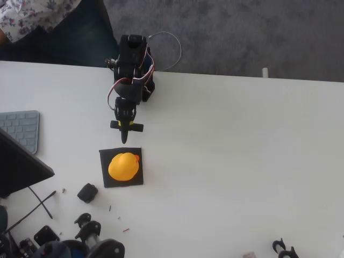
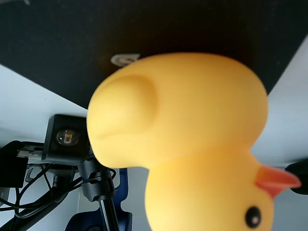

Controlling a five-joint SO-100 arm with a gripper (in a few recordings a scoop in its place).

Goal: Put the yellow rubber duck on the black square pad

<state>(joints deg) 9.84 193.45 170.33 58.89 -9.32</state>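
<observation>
The white table [image 1: 242, 161] carries the black square pad [image 1: 105, 180] near its left edge. The yellow rubber duck [image 1: 124, 166] sits on the pad, beak to the right. The gripper [image 1: 124, 138] hangs just beyond the pad's far edge, holding nothing; how wide it stands, I cannot tell.

In the overhead view the duck [image 1: 124, 166] sits on the pad [image 1: 107, 180], about at its middle, beak to the upper right. The pad lies on the table [image 1: 242, 161], left of centre. Just above it — apart from the duck — hangs the gripper [image 1: 124, 138], the arm running up to the table's far edge. Below left of the pad lies a small block [image 1: 87, 192]; a keyboard [image 1: 21, 129] lies at the left edge. The wrist view shows the duck [image 2: 183, 125] close up, the pad [image 2: 72, 38] behind it.
</observation>
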